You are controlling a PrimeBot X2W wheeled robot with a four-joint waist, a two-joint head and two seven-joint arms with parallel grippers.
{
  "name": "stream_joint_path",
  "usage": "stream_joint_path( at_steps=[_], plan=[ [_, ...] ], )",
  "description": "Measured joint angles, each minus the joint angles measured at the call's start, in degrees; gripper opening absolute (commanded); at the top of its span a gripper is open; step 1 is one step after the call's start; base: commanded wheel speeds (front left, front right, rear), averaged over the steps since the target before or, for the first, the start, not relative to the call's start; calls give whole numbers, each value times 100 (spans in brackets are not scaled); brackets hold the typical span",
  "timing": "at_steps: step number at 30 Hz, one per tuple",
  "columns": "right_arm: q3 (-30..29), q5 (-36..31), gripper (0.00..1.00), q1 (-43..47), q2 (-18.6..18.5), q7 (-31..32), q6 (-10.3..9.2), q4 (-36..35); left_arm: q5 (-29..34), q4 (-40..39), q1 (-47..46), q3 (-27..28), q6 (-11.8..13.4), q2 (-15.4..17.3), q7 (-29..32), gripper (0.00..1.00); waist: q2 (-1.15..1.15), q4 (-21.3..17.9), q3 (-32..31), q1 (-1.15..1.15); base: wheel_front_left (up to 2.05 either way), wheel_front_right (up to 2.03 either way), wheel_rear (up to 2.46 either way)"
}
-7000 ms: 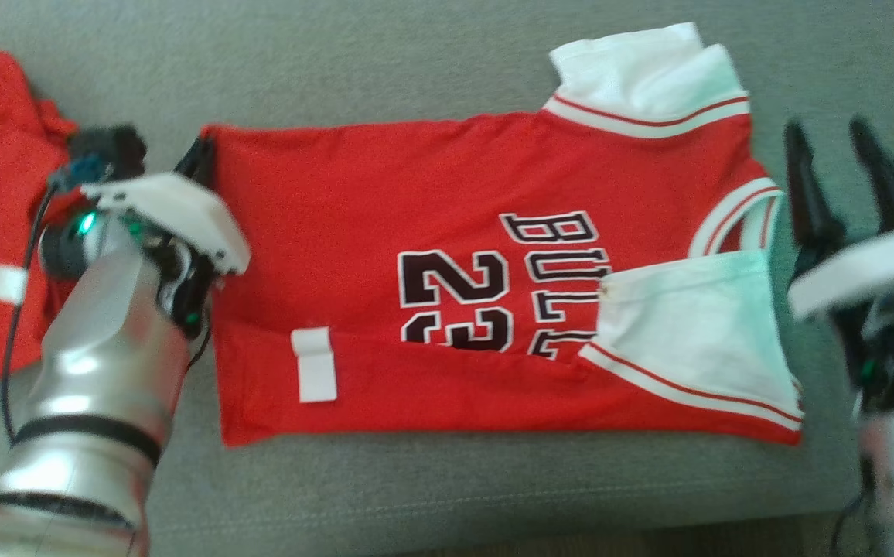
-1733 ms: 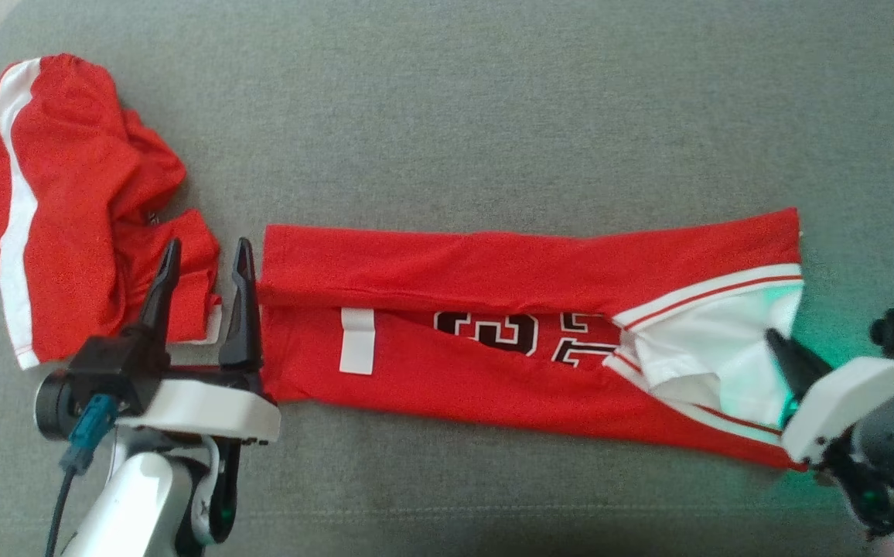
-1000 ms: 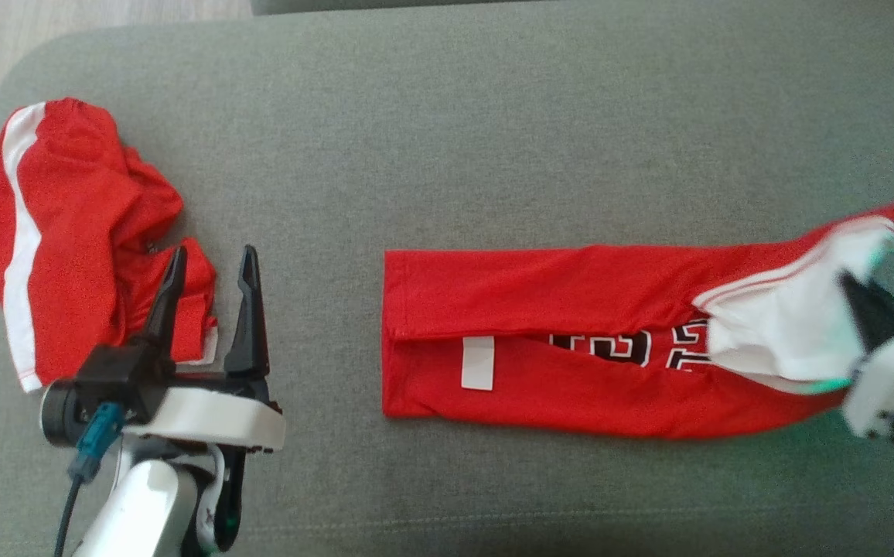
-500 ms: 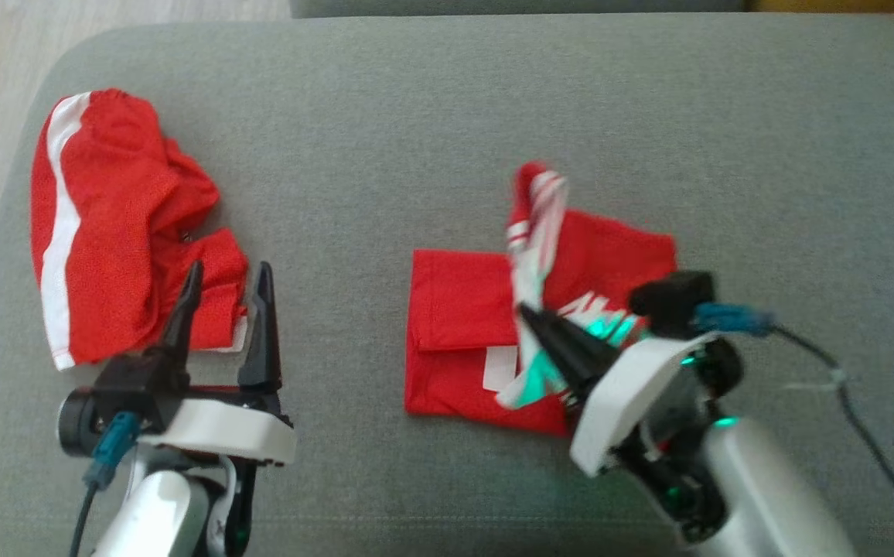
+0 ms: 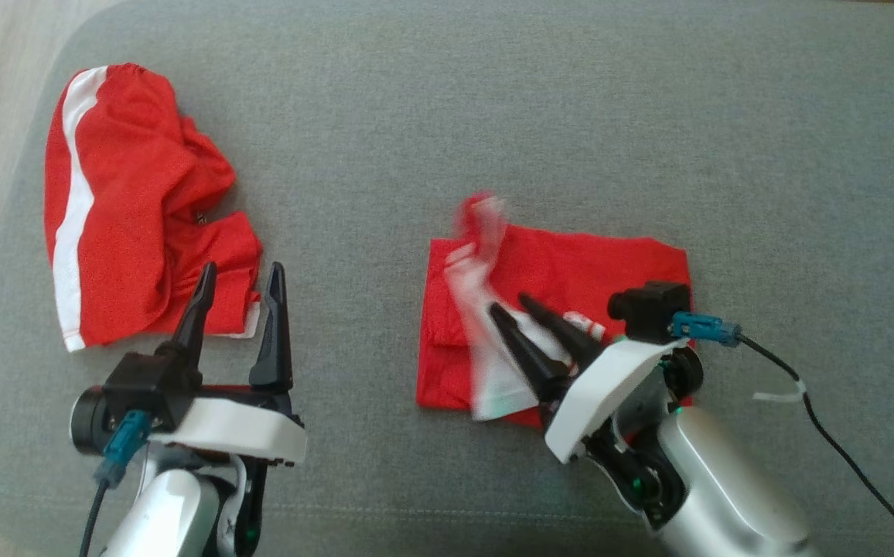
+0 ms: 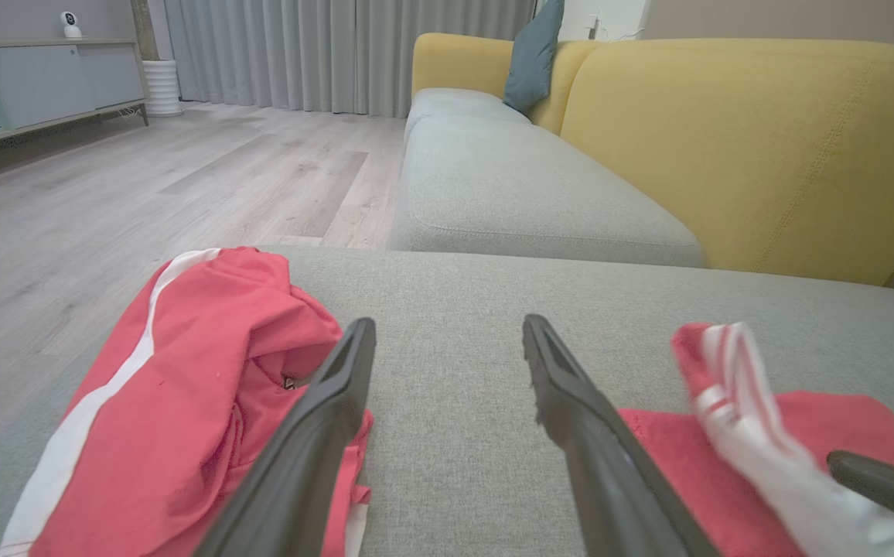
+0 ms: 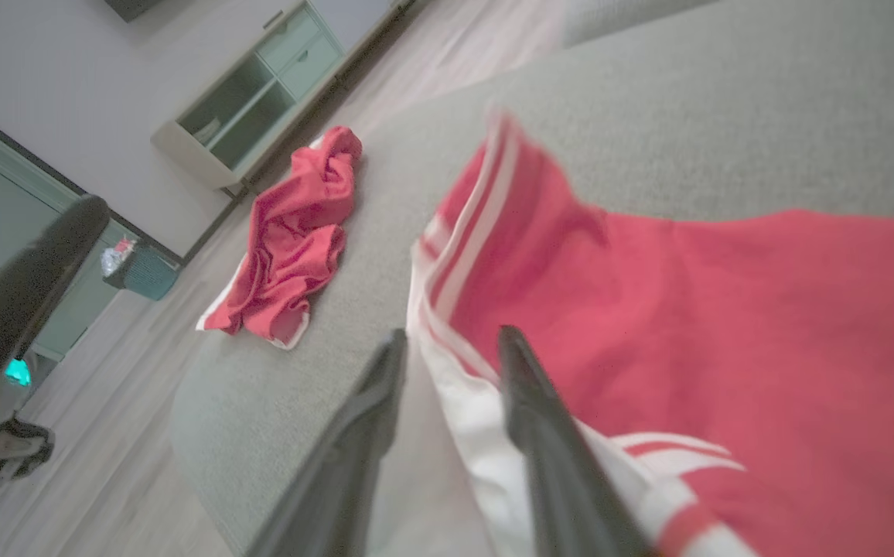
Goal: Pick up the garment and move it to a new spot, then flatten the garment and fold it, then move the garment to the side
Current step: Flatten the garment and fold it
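Lying beside spread left pincer [image 5: 242,269], crumpled red cloth [image 5: 130,193], right pincer [image 5: 510,303] parted over jersey [image 5: 594,263]

Garment [image 5: 594,267] now half-length; right gripper [image 5: 509,303] looser

Grey sofa [image 6: 524,186], yellow backrest [image 6: 764,139], wood floor [image 6: 145,193]

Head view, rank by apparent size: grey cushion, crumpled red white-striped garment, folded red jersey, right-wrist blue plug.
grey cushion
folded red jersey, crumpled red white-striped garment: too alike to rank
right-wrist blue plug
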Motion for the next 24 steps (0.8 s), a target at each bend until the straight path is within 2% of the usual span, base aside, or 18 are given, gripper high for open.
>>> stream_joint_path(
  at_steps=[5, 8, 14, 19, 24],
  plan=[
    [129, 67, 100, -179, 0, -837, 0, -181, 2, 9, -1, 5, -1, -10, 0, 100, 0, -66, 1, 0, 0, 0, 0],
    [-14, -153, 100, -273, 2, -1280, 0, -398, 9, 38, -1, 8, 0, -10, 0, 100, 0, -111, -20, 0, 0, 0, 0],
    [-1204, -1090, 100, -219, -121, -1667, 0, -984, 27, 45, 2, 25, 7, -4, 0, 100, 0, -226, -91, 0, 0, 0, 0],
    [-2252, -1630, 100, 467, -396, -1524, 0, -1455, 53, 45, 8, 31, 30, 16, 0, 100, 0, -335, -145, 0, 0, 0, 0],
    [-2915, -1949, 100, 1238, -410, -1282, 0, -1896, 53, 40, 28, 46, 58, 84, 1, 100, 0, -432, -213, 0, 0, 0, 0]
  ],
)
